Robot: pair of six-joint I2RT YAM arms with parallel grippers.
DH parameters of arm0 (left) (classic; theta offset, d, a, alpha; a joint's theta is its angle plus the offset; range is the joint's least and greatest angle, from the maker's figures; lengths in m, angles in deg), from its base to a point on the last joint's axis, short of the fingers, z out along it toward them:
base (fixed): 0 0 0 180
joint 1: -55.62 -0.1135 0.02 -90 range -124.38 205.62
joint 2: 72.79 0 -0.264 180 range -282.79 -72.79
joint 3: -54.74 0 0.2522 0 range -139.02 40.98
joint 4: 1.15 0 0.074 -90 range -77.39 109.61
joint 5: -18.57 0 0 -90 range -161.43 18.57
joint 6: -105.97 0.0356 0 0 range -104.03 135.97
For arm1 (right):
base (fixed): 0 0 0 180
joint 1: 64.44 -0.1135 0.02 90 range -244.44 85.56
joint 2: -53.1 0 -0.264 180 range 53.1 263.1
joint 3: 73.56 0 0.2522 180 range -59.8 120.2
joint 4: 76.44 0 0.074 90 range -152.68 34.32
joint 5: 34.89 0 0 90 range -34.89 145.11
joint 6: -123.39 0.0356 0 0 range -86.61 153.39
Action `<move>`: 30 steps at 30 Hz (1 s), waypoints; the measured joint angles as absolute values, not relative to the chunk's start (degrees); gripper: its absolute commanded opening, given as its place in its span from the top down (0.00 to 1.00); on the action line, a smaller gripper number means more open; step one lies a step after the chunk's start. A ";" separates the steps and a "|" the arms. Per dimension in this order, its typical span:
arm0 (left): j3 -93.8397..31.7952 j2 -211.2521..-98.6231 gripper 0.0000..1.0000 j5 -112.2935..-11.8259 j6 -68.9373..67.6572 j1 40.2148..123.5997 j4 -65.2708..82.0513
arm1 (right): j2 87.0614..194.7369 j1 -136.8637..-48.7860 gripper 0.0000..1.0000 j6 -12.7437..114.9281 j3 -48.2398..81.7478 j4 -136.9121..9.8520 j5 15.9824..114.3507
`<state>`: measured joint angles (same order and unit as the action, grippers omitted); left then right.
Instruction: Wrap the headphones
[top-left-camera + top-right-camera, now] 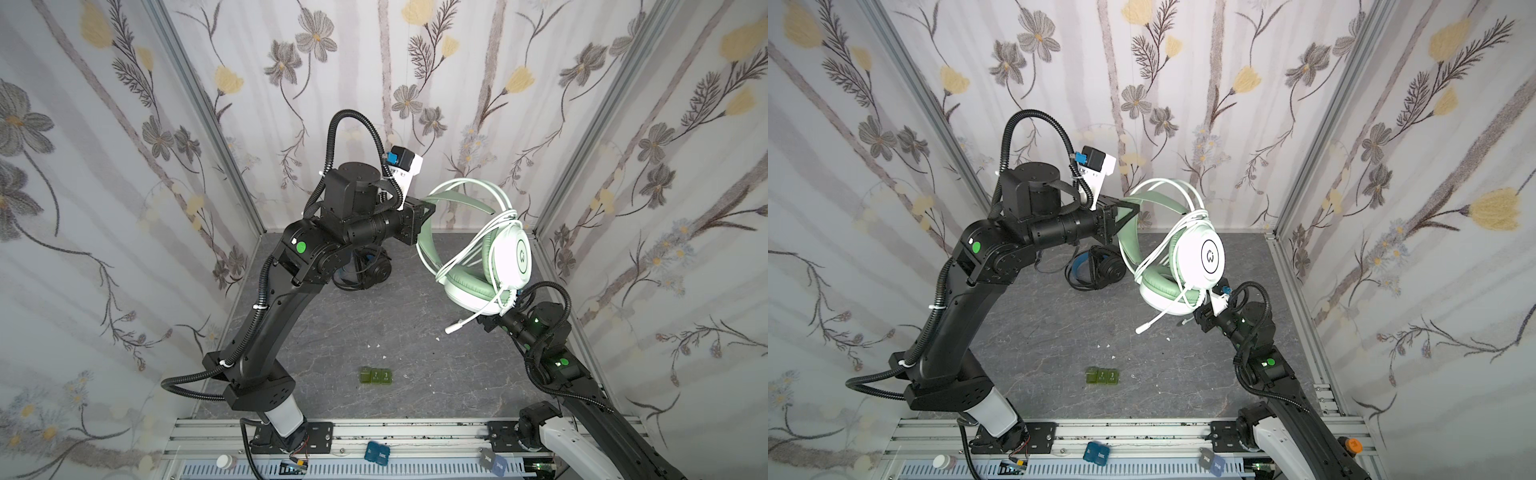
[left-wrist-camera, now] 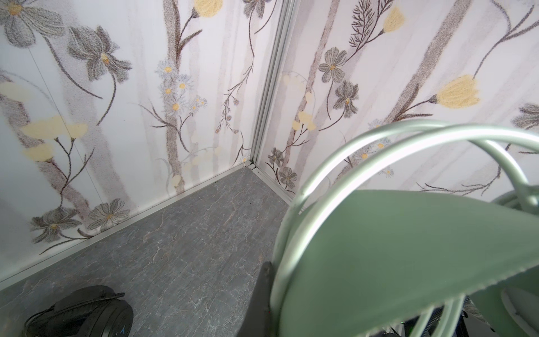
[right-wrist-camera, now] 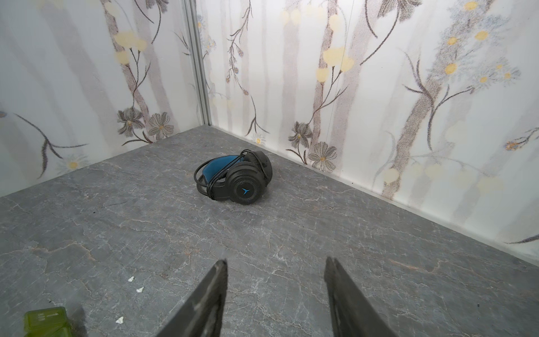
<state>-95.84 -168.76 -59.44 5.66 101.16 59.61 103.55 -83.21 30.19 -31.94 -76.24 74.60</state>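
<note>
The pale mint-green headphones [image 1: 509, 257] [image 1: 1200, 257] hang in the air at the right of the middle, with their whitish cable looped round the headband and ear cups. The cable's plug end [image 1: 453, 328] [image 1: 1142, 329] dangles free. My left gripper [image 1: 428, 208] [image 1: 1129, 208] is shut on the green headband [image 2: 393, 248]; one dark finger [image 2: 262, 291] shows pressed against it. My right gripper [image 3: 275, 262] stands open and empty, just below the lower ear cup [image 1: 486, 322] [image 1: 1202, 320]. The black headphones [image 1: 374, 270] [image 1: 1100, 270] [image 2: 87, 312] [image 3: 236, 181], with a blue inner headband, lie on the grey floor near the back, cable wound round them.
A row of small green boxes [image 1: 376, 376] [image 1: 1102, 376] [image 3: 46, 319] sits on the floor near the front. A few white crumbs [image 3: 140, 289] lie beside it. Flowered walls close in the back and both sides. A metal rail [image 1: 415, 432] runs along the front.
</note>
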 measured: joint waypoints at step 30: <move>-92.80 -166.57 1.00 -64.38 0.07 97.97 55.33 | 104.19 -83.14 0.61 39.35 -38.22 -80.57 75.76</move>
